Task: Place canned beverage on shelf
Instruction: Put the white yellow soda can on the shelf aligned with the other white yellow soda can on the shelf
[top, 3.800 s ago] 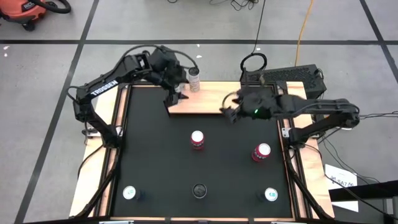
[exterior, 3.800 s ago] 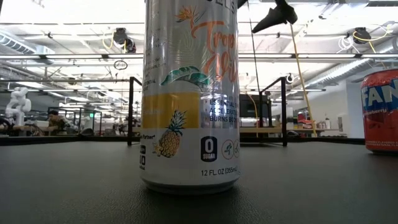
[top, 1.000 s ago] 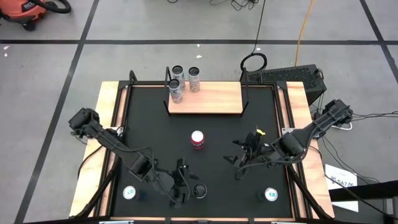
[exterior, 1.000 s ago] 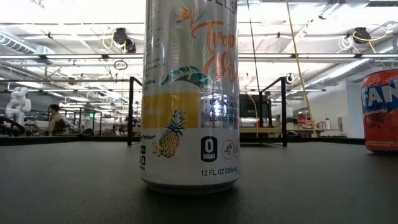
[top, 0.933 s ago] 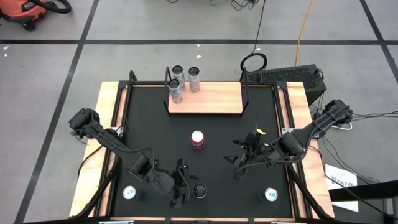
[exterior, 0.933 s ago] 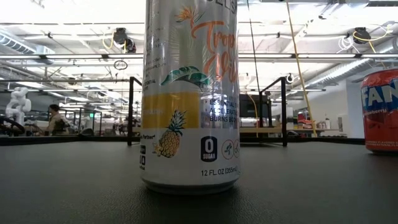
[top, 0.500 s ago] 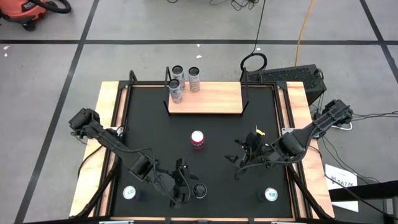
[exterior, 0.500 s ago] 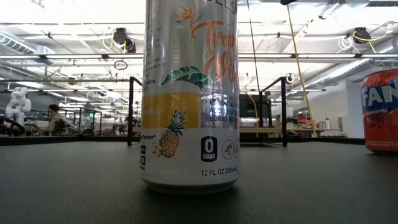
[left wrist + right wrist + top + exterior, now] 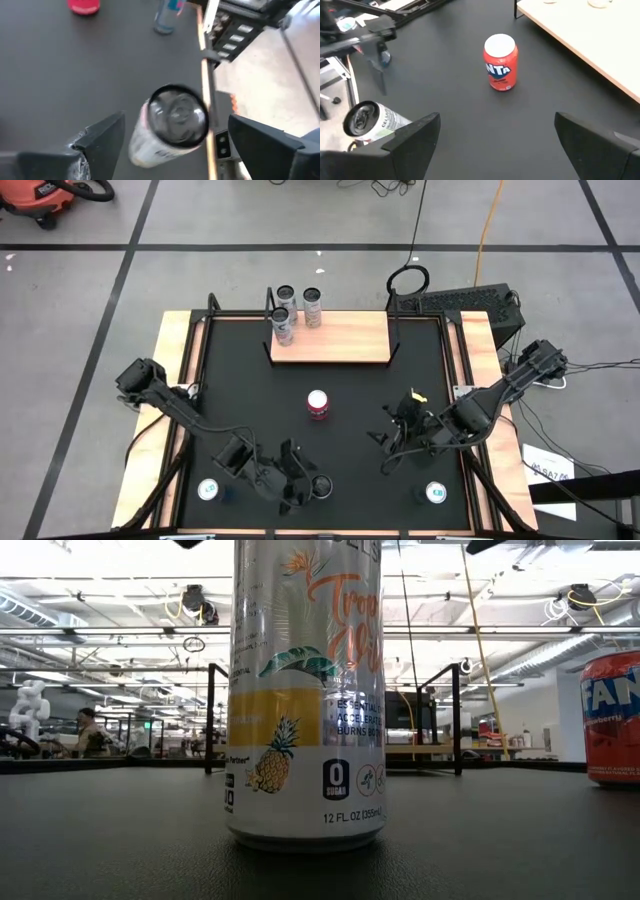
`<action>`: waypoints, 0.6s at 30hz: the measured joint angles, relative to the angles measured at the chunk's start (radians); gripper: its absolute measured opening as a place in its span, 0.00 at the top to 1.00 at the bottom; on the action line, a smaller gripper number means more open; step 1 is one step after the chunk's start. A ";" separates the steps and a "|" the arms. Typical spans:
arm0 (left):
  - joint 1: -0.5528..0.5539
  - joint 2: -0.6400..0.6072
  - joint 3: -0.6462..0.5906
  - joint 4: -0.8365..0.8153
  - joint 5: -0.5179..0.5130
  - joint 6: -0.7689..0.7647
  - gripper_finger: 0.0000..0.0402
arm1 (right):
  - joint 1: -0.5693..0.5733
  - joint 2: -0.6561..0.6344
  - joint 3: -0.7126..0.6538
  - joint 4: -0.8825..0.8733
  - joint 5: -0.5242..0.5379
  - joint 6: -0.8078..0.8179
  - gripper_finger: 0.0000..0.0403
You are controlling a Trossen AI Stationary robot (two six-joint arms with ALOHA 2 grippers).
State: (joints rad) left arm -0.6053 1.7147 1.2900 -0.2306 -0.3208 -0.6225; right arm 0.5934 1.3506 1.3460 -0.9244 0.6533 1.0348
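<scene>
A tall white can with a pineapple print (image 9: 305, 690) stands on its base near the table's near edge; its dark top shows in the high view (image 9: 320, 487). My left gripper (image 9: 302, 485) is open above it. In the left wrist view its fingers stand on either side of the can's top (image 9: 176, 114) without touching it. My right gripper (image 9: 392, 448) is open and empty over the right middle of the table. A red can (image 9: 318, 404) stands mid-table. The shelf (image 9: 335, 340), a light-wood board with black uprights, stands at the far edge with three cans (image 9: 284, 325) at its left end.
A second red can (image 9: 612, 720) stands at the right in the low view; my right arm hides it in the high view. Two more cans stand near the front corners (image 9: 208, 491) (image 9: 436, 493). The shelf's middle and right part (image 9: 350, 338) is bare.
Both grippers have gone a little toward the table's near edge. My left gripper has come closer to the white can and stays open. The cans have kept still.
</scene>
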 joint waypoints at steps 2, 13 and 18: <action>0.000 -0.001 0.000 0.019 0.001 0.000 0.12 | 0.000 0.000 0.000 -0.007 0.000 -0.001 0.06; -0.005 0.064 -0.001 0.077 -0.029 0.042 0.12 | 0.009 0.000 0.000 -0.013 0.001 -0.006 0.06; -0.013 0.090 0.000 0.092 -0.078 0.044 0.12 | 0.012 0.000 0.000 -0.013 0.000 -0.006 0.06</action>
State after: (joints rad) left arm -0.6179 1.8049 1.2900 -0.1385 -0.3989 -0.5782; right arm 0.6058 1.3506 1.3460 -0.9376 0.6537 1.0283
